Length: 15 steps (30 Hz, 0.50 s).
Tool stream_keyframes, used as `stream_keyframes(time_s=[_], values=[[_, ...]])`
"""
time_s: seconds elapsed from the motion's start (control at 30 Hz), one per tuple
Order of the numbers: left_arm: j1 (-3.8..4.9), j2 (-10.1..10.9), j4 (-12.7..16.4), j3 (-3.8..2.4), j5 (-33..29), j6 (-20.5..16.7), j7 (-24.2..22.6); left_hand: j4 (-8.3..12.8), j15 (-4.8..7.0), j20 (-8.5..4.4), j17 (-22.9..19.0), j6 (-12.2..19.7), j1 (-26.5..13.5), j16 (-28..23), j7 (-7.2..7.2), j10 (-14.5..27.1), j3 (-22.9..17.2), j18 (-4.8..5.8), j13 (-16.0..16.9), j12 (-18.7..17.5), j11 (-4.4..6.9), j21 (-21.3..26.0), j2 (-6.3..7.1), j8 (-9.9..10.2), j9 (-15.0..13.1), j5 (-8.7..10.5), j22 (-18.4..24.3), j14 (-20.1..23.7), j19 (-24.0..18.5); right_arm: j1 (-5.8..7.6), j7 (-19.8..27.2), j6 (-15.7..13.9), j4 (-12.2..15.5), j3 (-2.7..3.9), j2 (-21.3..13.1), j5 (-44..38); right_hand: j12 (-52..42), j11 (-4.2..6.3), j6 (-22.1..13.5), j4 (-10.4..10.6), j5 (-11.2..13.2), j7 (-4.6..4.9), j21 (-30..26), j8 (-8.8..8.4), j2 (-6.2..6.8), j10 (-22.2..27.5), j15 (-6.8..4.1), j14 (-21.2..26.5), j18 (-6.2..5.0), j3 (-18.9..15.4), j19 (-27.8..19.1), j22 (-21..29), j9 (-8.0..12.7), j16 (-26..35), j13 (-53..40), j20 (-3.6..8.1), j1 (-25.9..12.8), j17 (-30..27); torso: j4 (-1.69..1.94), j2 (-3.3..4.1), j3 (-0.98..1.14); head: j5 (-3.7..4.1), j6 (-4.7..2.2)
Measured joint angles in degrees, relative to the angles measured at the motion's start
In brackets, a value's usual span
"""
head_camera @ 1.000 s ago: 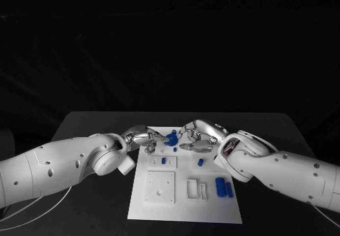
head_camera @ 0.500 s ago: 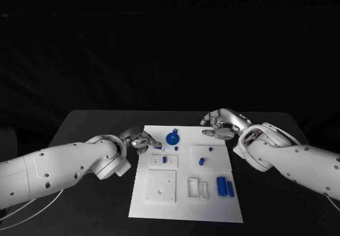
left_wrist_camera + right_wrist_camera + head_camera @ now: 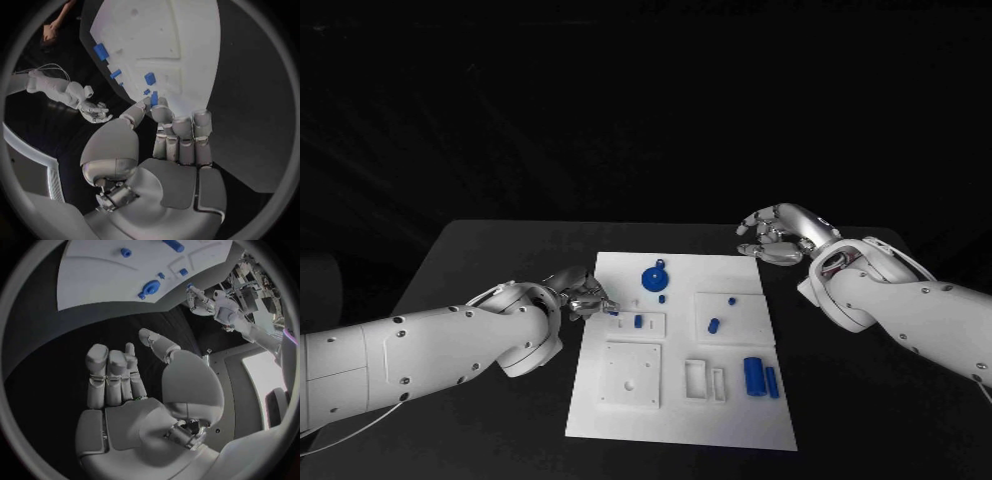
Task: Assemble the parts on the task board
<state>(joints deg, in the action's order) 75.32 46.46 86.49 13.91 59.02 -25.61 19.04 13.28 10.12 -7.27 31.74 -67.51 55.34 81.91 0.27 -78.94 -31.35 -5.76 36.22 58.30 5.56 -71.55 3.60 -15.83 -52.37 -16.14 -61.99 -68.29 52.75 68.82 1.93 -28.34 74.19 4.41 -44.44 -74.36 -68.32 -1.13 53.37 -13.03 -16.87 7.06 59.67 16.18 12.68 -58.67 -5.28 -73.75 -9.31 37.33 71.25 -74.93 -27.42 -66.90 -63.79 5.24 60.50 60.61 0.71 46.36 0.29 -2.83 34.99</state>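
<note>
The white task board (image 3: pixel 678 400) lies mid-frame on the black worktop (image 3: pixel 488 250). At its left edge the left hand (image 3: pixel 583 293) pinches a small blue part (image 3: pixel 154 98) between thumb and fingertip. The right hand (image 3: pixel 780 236) hovers off the board's upper right corner — fingers loosely curled, grasping nothing. A round blue knob (image 3: pixel 653 278) sits near the board's top, two blue bars (image 3: pixel 760 378) at lower right.

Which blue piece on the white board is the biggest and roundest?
The round blue disc-shaped part near the far end of the white task board. The other blue pieces are small pegs and short bars; this one is wide and round.
</note>
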Motion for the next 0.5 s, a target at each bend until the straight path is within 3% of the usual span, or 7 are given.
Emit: stream_keyframes(time_s=[0.13, 0.5], values=[[-0.13, -1.02, -0.59, -0.01, 2.08, -0.44, 1.11, -0.16, -0.02, -0.2, 0.0, -0.26, 0.32, 0.0, 0.2, -0.12, -0.16, -0.01, 0.0, 0.0, 0.09, 0.0, 0.32, -0.01, 0.01, 0.0, 0.0, -0.2, 0.2, 0.03, 0.12, -0.18, -0.38, 0.42, 0.0, 0.33, 0.0, 0.0, 0.0, 0.0, -0.23, 0.0, 0.0, 0.0, 0.0, 0.0, 0.0, 0.0, 0.0, 0.0, 0.0, 0.0, 0.0, 0.0, 0.0, 0.0, 0.0, 0.0, -0.01, -0.02, -0.04, -0.21, 0.01], [-0.86, -3.4, -2.75, -0.01, 5.41, -0.59, 2.91, -0.16, -0.1, -0.2, 0.07, -0.65, 0.53, 0.0, 0.23, -0.4, -0.16, -0.01, 0.11, 0.0, 0.17, 0.0, 0.53, -0.01, 0.01, -0.09, -0.05, -0.53, 0.61, 0.02, 0.31, -0.3, -0.3, 0.49, 0.22, 0.68, 0.0, 0.0, -0.1, 0.15, -0.45, -0.1, 0.0, 0.0, 0.0, 0.0, 0.0, 0.0, 0.01, 0.15, -0.01, 0.01, -0.01, 0.0, 0.05, -0.01, 0.0, 0.0, -0.07, 0.12, -0.05, -0.46, 0.07]])
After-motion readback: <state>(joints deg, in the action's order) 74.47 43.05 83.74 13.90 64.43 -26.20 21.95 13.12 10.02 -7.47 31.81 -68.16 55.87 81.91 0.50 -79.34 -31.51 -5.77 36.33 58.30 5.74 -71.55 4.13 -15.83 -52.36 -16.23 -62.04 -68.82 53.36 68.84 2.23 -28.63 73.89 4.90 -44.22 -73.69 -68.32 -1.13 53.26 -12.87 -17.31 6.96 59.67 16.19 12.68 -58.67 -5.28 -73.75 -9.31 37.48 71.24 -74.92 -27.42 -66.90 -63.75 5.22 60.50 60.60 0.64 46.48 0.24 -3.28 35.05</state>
